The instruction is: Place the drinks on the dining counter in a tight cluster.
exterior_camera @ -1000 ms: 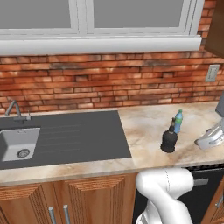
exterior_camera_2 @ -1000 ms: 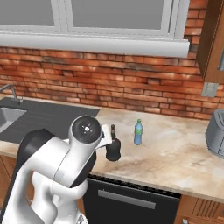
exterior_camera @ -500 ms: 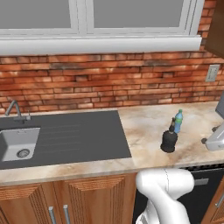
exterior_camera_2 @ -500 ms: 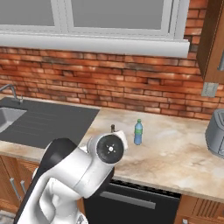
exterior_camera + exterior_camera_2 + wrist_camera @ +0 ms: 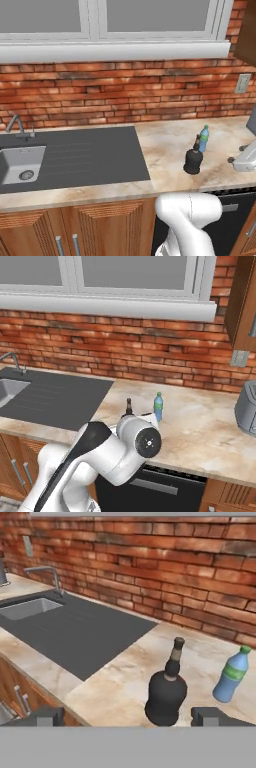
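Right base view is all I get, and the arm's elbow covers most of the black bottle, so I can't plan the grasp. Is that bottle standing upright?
Observer: Yes. In the left base view the black bottle stands upright on the marble counter, its whole body showing.
Operator: Is it touching the blue bottle?
Observer: No. The hand view shows a clear strip of counter between it and the blue bottle.
Operator: And the gripper?
Observer: The gripper is open, its fingertips wide apart. The black bottle stands ahead of it, a little nearer one tip, untouched.
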